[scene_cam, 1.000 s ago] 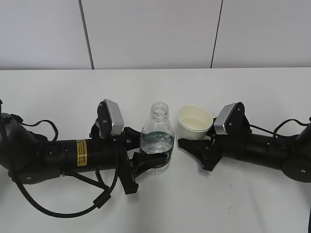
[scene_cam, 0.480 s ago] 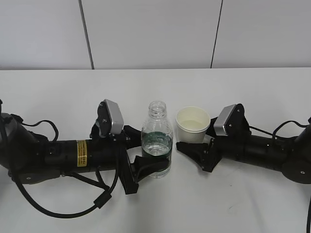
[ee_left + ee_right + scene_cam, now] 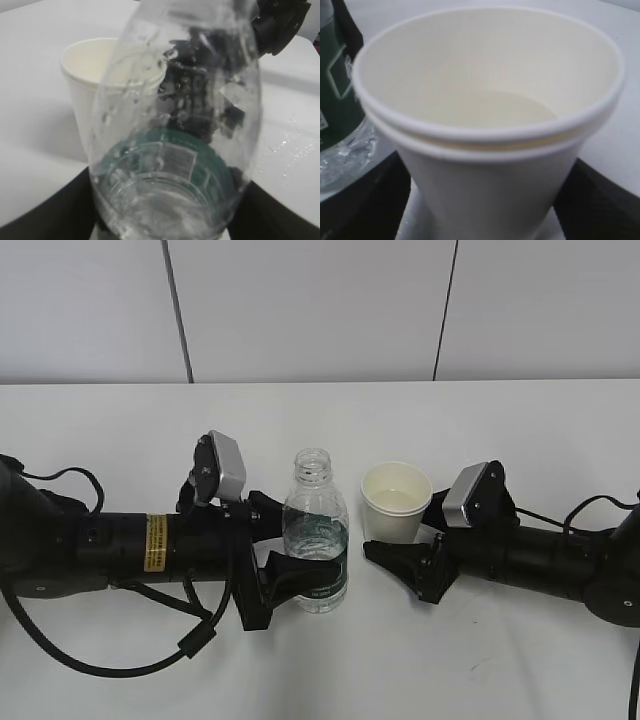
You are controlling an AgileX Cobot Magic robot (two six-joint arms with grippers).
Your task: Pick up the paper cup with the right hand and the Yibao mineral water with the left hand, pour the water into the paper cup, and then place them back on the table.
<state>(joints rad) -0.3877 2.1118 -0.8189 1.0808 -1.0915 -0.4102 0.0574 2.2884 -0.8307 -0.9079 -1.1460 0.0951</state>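
The Yibao mineral water bottle (image 3: 315,530) stands upright and capless at mid-table, about half full of water. My left gripper (image 3: 290,568) is part open around its lower body; both black fingers are at its sides in the left wrist view (image 3: 162,220), where the bottle (image 3: 175,100) fills the frame. The white paper cup (image 3: 397,500) is upright just right of it, with clear liquid inside. My right gripper (image 3: 400,535) is open around the cup's lower wall. The cup (image 3: 485,100) fills the right wrist view, between the fingers of the gripper (image 3: 482,210). Whether either base touches the table (image 3: 320,420) is unclear.
The bottle and cup stand a few centimetres apart. The cup (image 3: 85,75) shows behind the bottle in the left wrist view, and the bottle's green label (image 3: 335,90) at the left of the right wrist view. Black cables trail by both arms. A white wall backs the table.
The left arm has risen slightly and the right has dropped slightly. The bottle has shifted left; the cup has moved down and stays to the bottle's right.
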